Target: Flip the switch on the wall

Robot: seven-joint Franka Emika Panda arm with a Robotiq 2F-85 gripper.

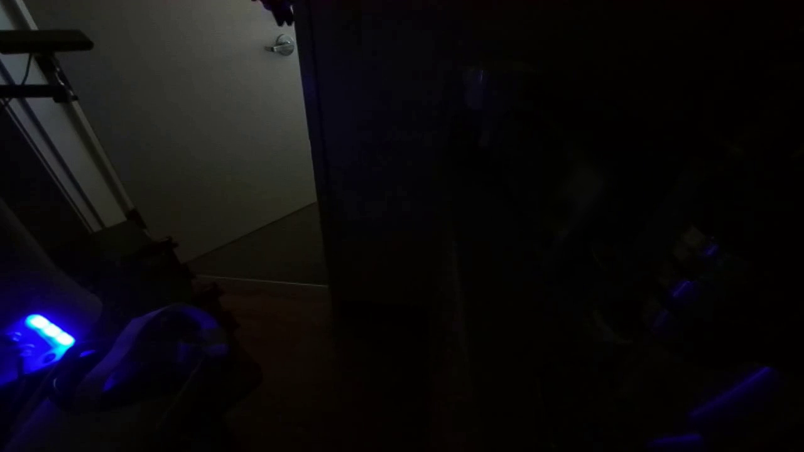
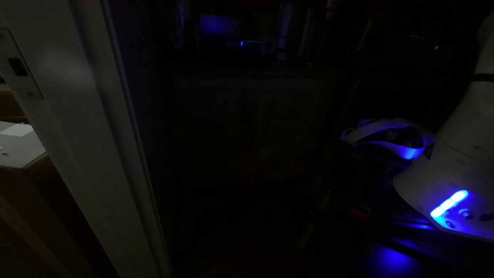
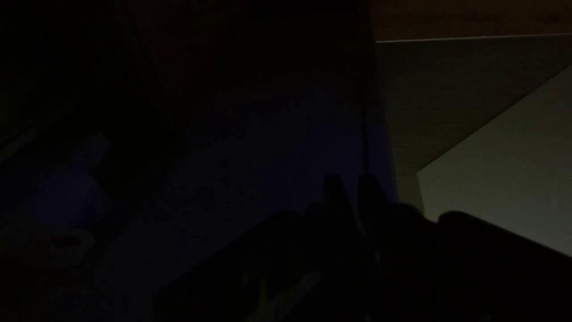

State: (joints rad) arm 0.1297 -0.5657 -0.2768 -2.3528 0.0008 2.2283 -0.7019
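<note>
The room is very dark. The wall (image 1: 377,125) shows in an exterior view as a tall dark section with a vertical corner edge beside the door. In the wrist view the wall (image 3: 268,147) is a dim bluish surface behind the fingers, with its edge to their right. The switch cannot be made out in any view. My gripper (image 3: 348,176) is a black silhouette in the wrist view; its fingers are close together, with a narrow gap at the tips and nothing visible between them. The gripper (image 1: 284,22) also shows at the top of an exterior view, by the wall's upper edge.
A pale door (image 1: 188,125) with a lever handle (image 1: 284,45) stands beside the wall's edge. A door frame (image 2: 104,116) with a strike plate (image 2: 19,65) shows in an exterior view. The robot base (image 2: 455,177) glows blue near a strap (image 2: 386,131).
</note>
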